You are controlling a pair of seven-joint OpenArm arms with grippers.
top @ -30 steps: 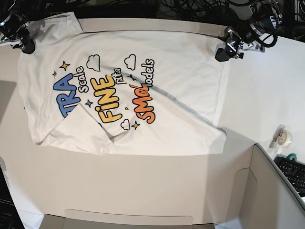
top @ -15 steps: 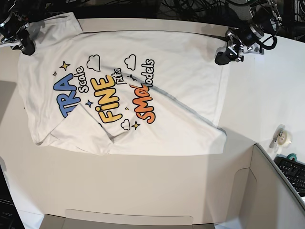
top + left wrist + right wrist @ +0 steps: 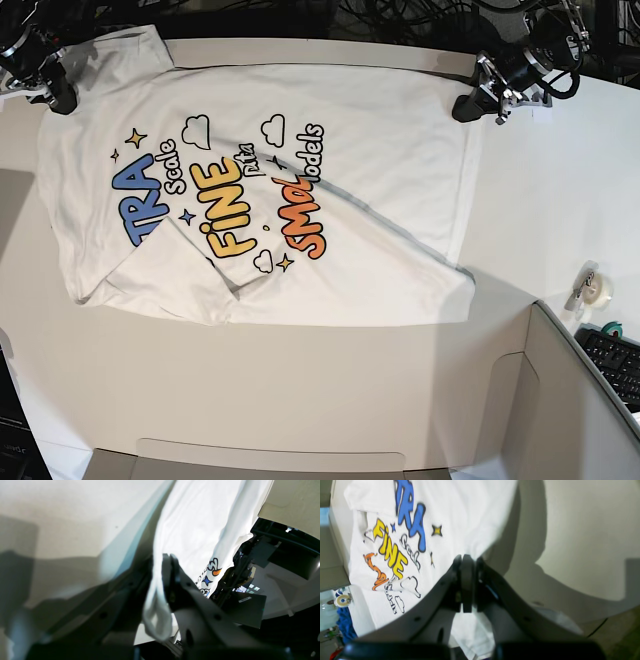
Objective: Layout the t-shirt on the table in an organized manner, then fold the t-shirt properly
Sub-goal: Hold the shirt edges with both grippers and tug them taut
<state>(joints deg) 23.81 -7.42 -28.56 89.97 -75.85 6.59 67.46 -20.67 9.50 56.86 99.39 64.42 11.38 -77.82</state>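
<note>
The white t-shirt lies spread on the table with its blue, yellow and orange lettering face up. One fold crosses its lower left part. At the shirt's far right corner, my left gripper is shut on the cloth; the left wrist view shows white fabric pinched in my left gripper. My right gripper sits at the far left corner, by the sleeve. In the right wrist view that right gripper is shut at the edge of the printed shirt, with cloth bunched behind the fingers.
A roll of tape and a keyboard lie at the right, beside a grey cardboard wall. Dark cables run along the table's far edge. Another cardboard flap lines the near edge.
My left gripper has closed on the shirt's far right corner and shifted slightly toward the back edge. The right gripper and the shirt's layout look unchanged.
</note>
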